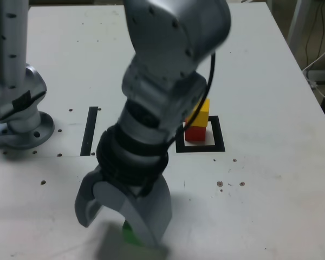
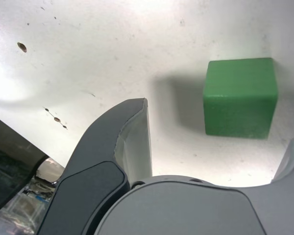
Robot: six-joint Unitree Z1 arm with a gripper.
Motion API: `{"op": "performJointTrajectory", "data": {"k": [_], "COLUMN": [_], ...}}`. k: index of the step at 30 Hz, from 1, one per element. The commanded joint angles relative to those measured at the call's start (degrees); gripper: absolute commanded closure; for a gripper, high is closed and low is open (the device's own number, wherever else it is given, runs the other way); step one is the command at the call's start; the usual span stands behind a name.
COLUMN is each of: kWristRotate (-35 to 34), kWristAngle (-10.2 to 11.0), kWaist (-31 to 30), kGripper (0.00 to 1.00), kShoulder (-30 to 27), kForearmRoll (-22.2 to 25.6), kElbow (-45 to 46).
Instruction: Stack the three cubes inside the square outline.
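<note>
Robot arm hovering over the last loose cube

The wide-open, empty gripper (image 1: 122,216) is hanging over the green cube (image 2: 240,97) on the white table (image 1: 271,206), while the yellow cube (image 1: 200,114) is sitting atop the red cube (image 1: 195,133) inside the square outline (image 1: 216,147).
</note>
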Motion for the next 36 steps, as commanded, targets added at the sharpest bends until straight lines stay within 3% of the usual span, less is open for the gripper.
{"op": "performJointTrajectory", "data": {"k": [1, 10, 19, 36], "kWristRotate": [0.58, 1.75, 1.74, 1.80], "kWristAngle": [-0.49, -2.17, -2.42, -2.07], "kWaist": [-0.07, -0.07, -0.07, -0.01], "kGripper": [0.09, 0.21, 0.56, 0.78], "kShoulder": [1.61, 4.96, 5.81, 5.72], "kForearmRoll": [-0.03, 0.49, 0.99, 0.78], "kElbow": [-1.07, -2.68, -3.10, -2.85]}}
